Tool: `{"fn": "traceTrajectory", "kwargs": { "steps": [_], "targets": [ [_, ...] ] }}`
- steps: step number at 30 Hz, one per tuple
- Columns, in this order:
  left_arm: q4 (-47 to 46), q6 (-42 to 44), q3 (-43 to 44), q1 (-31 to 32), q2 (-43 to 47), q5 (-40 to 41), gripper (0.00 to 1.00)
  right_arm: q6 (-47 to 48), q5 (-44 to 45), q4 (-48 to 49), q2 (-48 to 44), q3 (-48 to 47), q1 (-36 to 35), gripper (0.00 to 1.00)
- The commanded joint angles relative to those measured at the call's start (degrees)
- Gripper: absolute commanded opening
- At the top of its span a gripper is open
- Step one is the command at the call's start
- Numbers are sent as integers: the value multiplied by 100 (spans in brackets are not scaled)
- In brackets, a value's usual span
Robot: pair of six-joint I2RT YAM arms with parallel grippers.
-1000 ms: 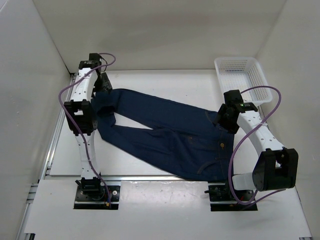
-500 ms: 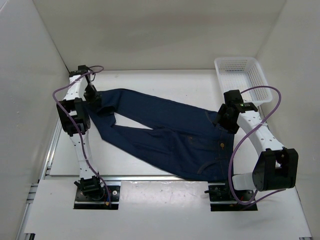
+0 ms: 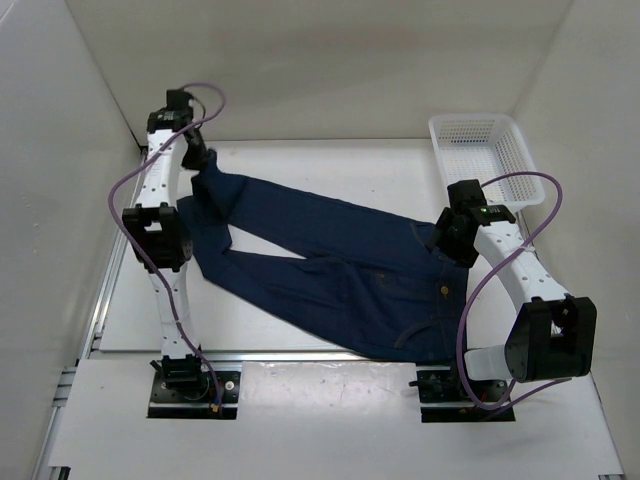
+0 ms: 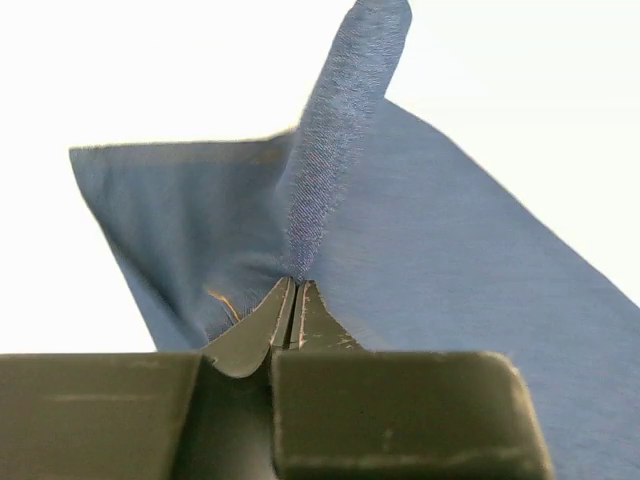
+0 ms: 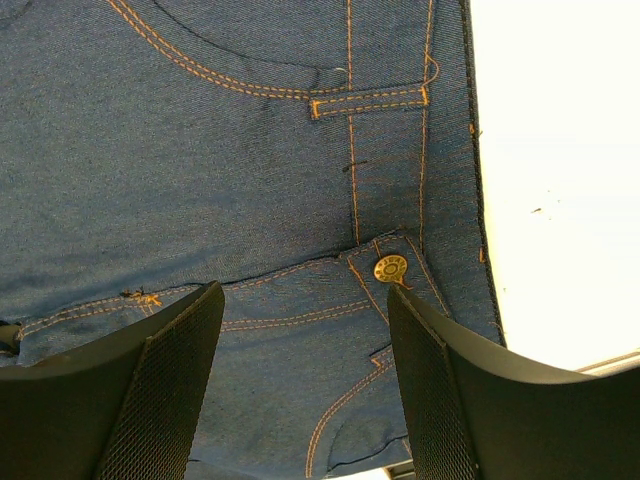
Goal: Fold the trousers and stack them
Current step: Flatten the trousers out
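Observation:
The dark navy trousers (image 3: 330,260) lie spread on the white table, waist at the right, legs running to the far left. My left gripper (image 3: 203,163) is shut on the far leg's hem, pulling it up off the table. In the left wrist view the closed fingertips (image 4: 293,290) pinch a raised ridge of the trousers (image 4: 460,260). My right gripper (image 3: 447,240) hovers open over the waistband. The right wrist view shows the trousers (image 5: 250,150) with orange stitching and a brass button (image 5: 391,269) between the spread fingers (image 5: 170,370), which touch no cloth.
A white mesh basket (image 3: 482,155) stands at the far right corner of the table. White walls enclose the left, back and right sides. The arm bases sit on the near rail.
My left gripper closed on the far leg's hem and has lifted it toward the back. The right arm has not moved.

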State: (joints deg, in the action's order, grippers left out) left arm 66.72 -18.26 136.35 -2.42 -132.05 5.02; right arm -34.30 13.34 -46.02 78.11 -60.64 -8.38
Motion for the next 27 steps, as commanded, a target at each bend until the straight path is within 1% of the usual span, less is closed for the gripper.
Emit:
{"fn": "traceTrajectory", "kwargs": {
  "steps": [1, 5, 6, 7, 8, 9, 11, 13, 16, 18, 19, 20, 21, 22, 24, 25, 26, 27],
  "targets": [
    [-317, 594, 629, 898, 856, 638, 10, -24, 28, -12, -137, -9, -14, 71],
    [-440, 912, 629, 1243, 663, 1009, 10, -24, 28, -12, -138, 44, -14, 71],
    [-336, 912, 629, 1296, 593, 1062, 15, -24, 28, -12, -138, 44, -14, 71],
    [-248, 912, 629, 1296, 427, 1063, 43, -24, 28, -12, -138, 44, -14, 71],
    [-134, 773, 629, 1296, 330, 1333, 99, -24, 28, -12, -138, 44, -14, 71],
    [67, 711, 629, 1296, 190, 1474, 100, -24, 28, -12, -138, 44, -14, 71],
    [131, 561, 525, 1244, 188, 1712, 100, -24, 28, -12, -138, -9, -14, 71],
    [131, 359, 261, 1086, 188, 1713, 100, -24, 28, -12, -86, -9, -14, 71],
    [0, 227, -47, 770, 372, 1205, 100, -24, 28, -12, -85, -9, -14, 71],
    [-71, 227, -100, 707, 452, 968, 88, -24, 28, -12, -85, -9, -14, 71],
    [-71, 227, -100, 638, 452, 914, 78, -24, 28, -12, -85, -9, -14, 71],
    [-123, 279, -100, 637, 452, 818, 49, -24, 28, -12, -85, -9, -14, 71],
    [-124, 331, -13, 637, 452, 460, 38, 29, 28, -12, -85, -9, -14, 71],
    [-124, 384, 40, 637, 382, 221, 32, 29, 28, -12, -33, -9, -14, 71],
    [-124, 385, 93, 777, 207, -253, 34, 29, -24, -12, -32, -9, -14, 71],
    [-124, 385, 163, 882, 110, -551, 49, 29, -25, 40, -32, -9, -14, 71],
    [-124, 324, 163, 935, -100, -554, 54, 29, -25, 40, -32, -9, -14, 71],
    [-124, 323, 216, 936, -206, -554, 56, 29, -25, 40, -32, -61, -14, 71]
  ]
}}
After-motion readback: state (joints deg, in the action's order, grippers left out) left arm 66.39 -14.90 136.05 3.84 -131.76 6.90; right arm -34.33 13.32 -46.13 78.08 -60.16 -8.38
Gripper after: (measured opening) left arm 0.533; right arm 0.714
